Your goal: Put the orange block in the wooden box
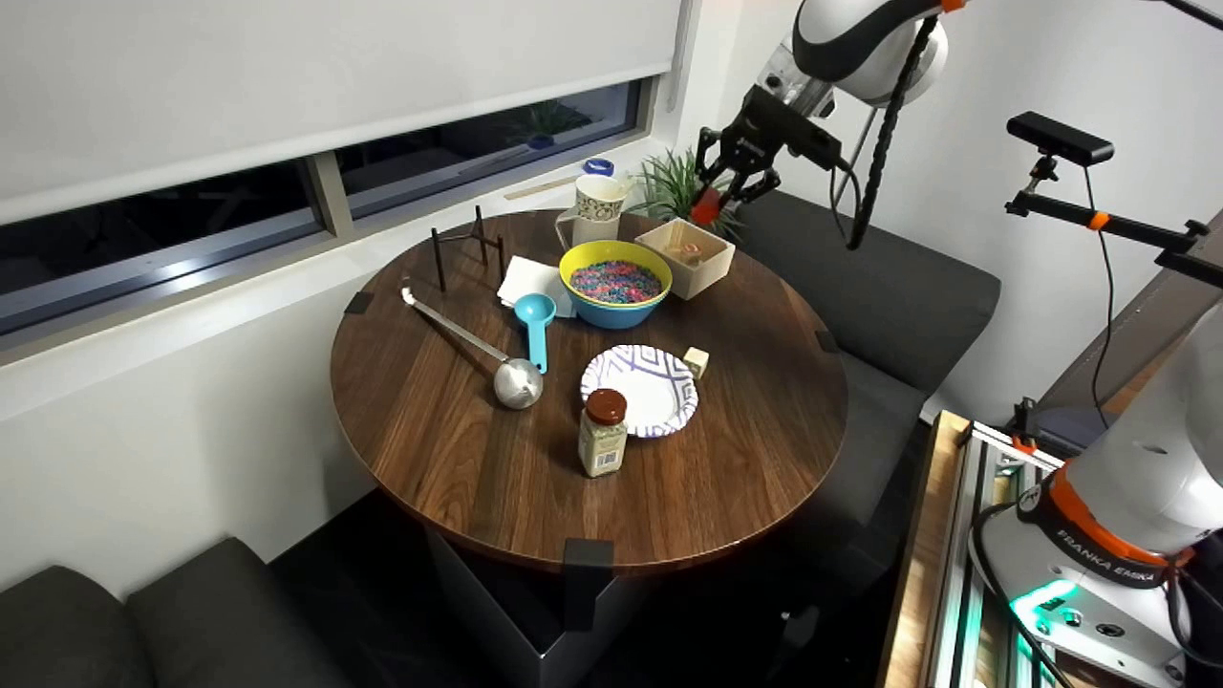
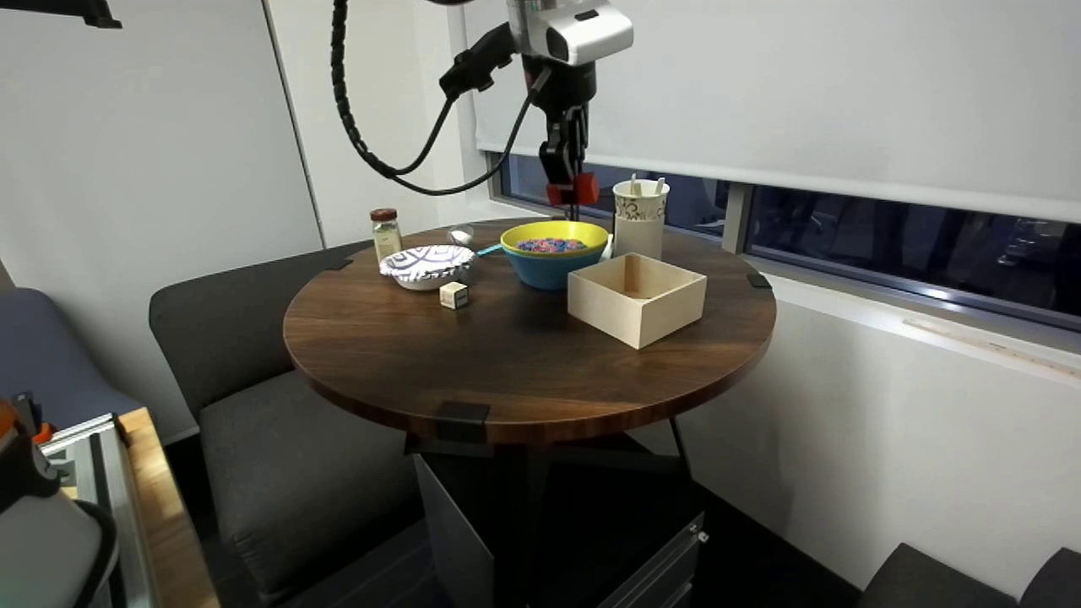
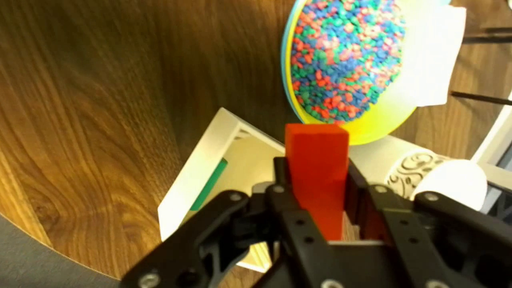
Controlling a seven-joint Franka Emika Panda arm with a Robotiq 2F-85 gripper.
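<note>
- On the left of the round table in an exterior view, we see a metal ladle, with a blue scoop just beside it.
- Next we come to a brown-capped jar, upright, just beside the paper bowl.
- Behind these two we find a yellow bowl nested in a blue bowl and filled with small coloured pieces.
- Just right of the bowls stands the wooden box; in the wrist view we make out a green strip inside it.
- Near the paper bowl's right edge we notice a pale cube.
- A little farther right and higher, we see the orange block, in the air above the table in both exterior views and apart from the box; we cannot tell whether it is straight over it.
- Around the block is the gripper: in the wrist view we see its fingers clasping left and right sides, only the block's width between them, one end jutting past the fingertips.
</note>
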